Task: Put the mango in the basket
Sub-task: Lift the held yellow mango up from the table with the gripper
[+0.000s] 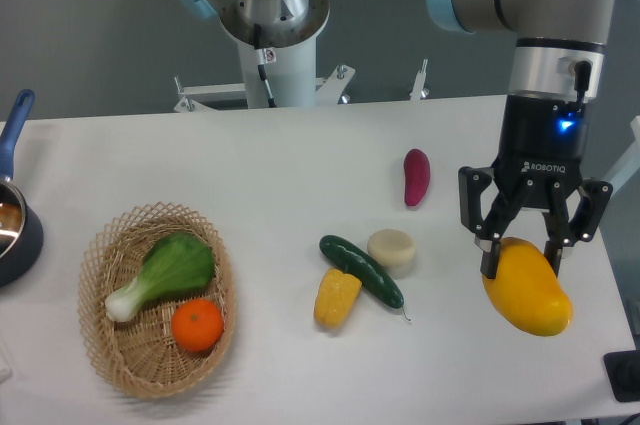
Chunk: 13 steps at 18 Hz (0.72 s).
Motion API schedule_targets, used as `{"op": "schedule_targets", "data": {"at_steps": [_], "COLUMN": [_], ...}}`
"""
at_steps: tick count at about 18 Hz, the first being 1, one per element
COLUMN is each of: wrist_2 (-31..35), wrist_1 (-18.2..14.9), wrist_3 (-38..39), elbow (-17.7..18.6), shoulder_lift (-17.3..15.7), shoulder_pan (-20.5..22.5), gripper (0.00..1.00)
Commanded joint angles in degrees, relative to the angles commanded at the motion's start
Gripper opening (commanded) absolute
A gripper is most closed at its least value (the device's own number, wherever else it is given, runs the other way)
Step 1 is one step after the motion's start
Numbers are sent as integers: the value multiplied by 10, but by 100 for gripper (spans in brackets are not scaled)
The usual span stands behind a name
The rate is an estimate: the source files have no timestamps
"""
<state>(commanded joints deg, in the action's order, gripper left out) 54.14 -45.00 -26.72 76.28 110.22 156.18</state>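
While the gripper (520,263) sits over at the right end of the white table (280,155), its fingers are pinched onto the top of the mango (528,290) — well apart from the wicker basket (100,255) on the far left, which holds a bok choy (165,273) and an orange (197,325). Between them lie a cucumber (361,270), a corn piece (337,297), a pale round block (391,249) and a purple sweet potato (416,176).

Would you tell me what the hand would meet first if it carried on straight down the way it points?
The mango, which already sits between the fingers of the hand; beneath it only the table, though depth is unclear.
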Motion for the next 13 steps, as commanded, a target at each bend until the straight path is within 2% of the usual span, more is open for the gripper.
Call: {"op": "schedule_targets", "data": {"at_steps": [3,13], "wrist_2": [1,3], "wrist_1": [20,20], "wrist_3": [-8,-4], "elbow": [27,22], "shoulder_lift": [-16,-17], "shoulder_pan": [-2,-11], "gripper": [33,33]}}
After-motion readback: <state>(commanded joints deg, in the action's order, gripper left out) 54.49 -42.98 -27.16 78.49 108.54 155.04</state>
